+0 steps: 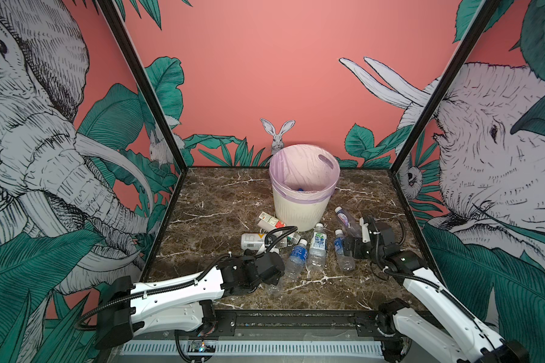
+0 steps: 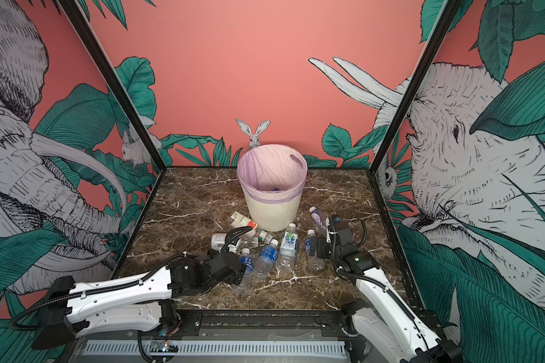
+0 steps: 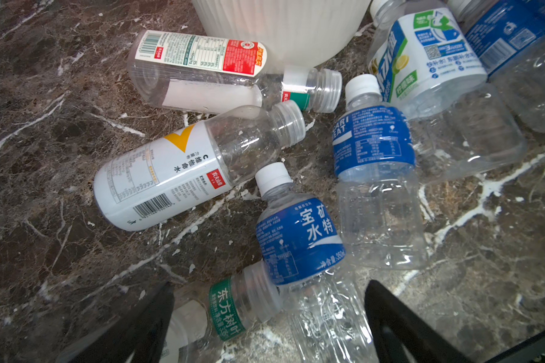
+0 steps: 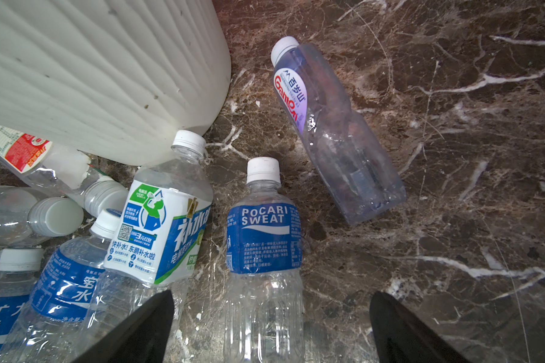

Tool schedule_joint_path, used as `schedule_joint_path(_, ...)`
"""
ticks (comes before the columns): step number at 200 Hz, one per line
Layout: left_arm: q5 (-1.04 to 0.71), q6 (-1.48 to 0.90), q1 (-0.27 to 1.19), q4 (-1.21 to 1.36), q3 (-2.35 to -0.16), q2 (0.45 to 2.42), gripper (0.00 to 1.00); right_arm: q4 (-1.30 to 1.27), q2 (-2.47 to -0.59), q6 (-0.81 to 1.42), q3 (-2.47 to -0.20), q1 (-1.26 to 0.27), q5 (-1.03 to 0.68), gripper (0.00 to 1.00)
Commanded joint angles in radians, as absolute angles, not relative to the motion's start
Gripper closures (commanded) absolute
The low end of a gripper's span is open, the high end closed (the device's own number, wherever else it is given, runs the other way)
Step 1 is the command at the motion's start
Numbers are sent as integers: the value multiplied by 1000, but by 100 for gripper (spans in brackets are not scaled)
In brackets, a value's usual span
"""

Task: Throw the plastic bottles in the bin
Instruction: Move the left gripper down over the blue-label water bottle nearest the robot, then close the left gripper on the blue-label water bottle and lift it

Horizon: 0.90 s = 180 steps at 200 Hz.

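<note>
POCARI SWEAT on blue-labelled bottle (image 4: 263, 251), Ganten on lilac-labelled bottle (image 4: 328, 125), perhaps 350 on second blue-labelled bottle (image 3: 299, 242)

Low in the middle of a top view, the left arm (image 1: 183, 283) covers most of a clear bottle (image 1: 276, 284). Inside the bin (image 1: 296, 213), a blue scrap (image 1: 300, 189) is too small to identify. The left wrist view's edge cuts off a green-labelled bottle (image 3: 230, 311).
</note>
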<state>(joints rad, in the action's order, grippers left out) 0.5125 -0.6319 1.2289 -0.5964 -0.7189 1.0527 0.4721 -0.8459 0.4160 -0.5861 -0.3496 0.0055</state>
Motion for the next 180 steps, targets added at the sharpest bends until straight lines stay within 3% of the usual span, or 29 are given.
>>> schedule_joint_path(1, 519, -624, 1221, -632, -712, 1015, 4, 453, -844, 417, -590, -344, 0, 1)
schedule_joint_path(55, 346, -679, 1222, -599, -714, 1093, 4, 454, -846, 417, -591, -342, 0, 1)
schedule_joint_path(180, 174, -857, 1266, -641, -653, 1073, 4, 447, -845, 419, -589, -340, -12, 1)
